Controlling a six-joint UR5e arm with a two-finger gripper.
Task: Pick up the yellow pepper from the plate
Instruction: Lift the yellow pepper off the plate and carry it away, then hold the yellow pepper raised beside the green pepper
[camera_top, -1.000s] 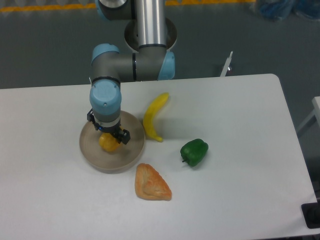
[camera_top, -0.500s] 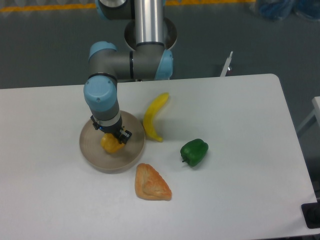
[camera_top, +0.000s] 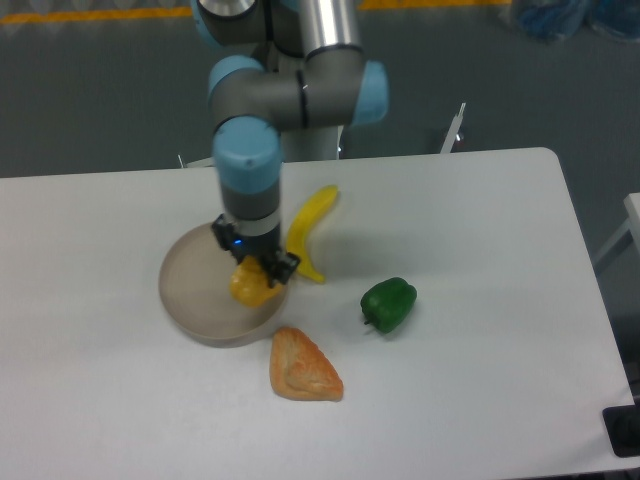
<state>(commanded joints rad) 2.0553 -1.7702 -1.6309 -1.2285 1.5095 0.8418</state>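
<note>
While clamped in the gripper (camera_top: 256, 262), yellow pepper (camera_top: 252, 287) hangs lengthwise down, over plate (camera_top: 195, 290) rim.

Yellow-orange pepper (camera_top: 250, 287), beige-grey plate (camera_top: 195, 290), yellow banana (camera_top: 307, 232), green pepper (camera_top: 389, 303), white table (camera_top: 480, 300).

— What lies on the white table (camera_top: 480, 330)?
— A long curved banana (camera_top: 309, 232) near the middle, a green bell pepper (camera_top: 389, 304) well to its right, and an orange-brown triangular pastry (camera_top: 302, 367) nearer the front edge.
</note>
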